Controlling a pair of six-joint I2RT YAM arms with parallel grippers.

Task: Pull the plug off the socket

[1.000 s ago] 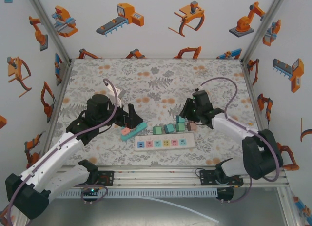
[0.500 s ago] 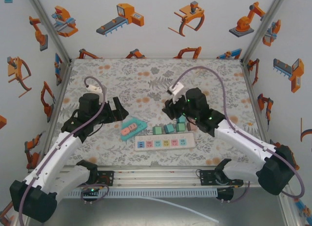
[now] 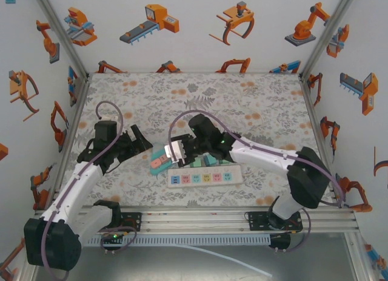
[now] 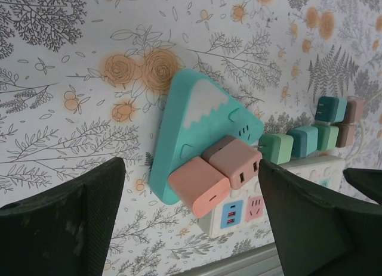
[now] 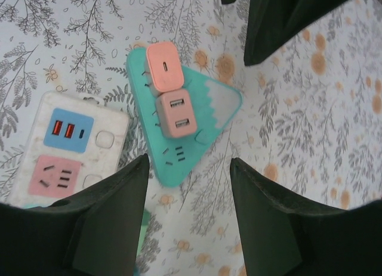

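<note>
Socket (image 4: 197,127): teal, triangular, flat on the flowered tabletop (image 4: 59,79); centre of the left wrist view, a little left of centre in the top view (image 3: 159,161), upper middle of the right wrist view (image 5: 212,112).
Salmon plug (image 4: 199,185): seated in the socket's face, at its lower edge in the left wrist view; uppermost of the pair in the right wrist view (image 5: 165,64), one slot on its end.
Dusty-pink plug (image 4: 234,163): seated beside the salmon plug and touching it; two USB slots showing in the right wrist view (image 5: 176,114).
Power strip (image 3: 205,178): white and long, lower centre of the top view, left end just beside the socket; pink and blue outlets on its face; at the left edge of the right wrist view (image 5: 65,151).
Small plugs (image 3: 209,160): green, teal and brown cubes in a row along the strip's upper edge; right side of the left wrist view (image 4: 304,140).
Left gripper (image 3: 143,141): left of the socket in the top view, apart from it; jaws spread wide, nothing between them; dark fingers (image 4: 65,228) in the lower corners of the wrist view, socket and both plugs seen in the gap.
Right gripper (image 3: 173,155): over the socket's right side in the top view, arm reaching in from the lower right; jaws apart, pinching nothing; socket's corner seen in the gap at the bottom of the wrist view; contact with the socket not possible to tell.
</note>
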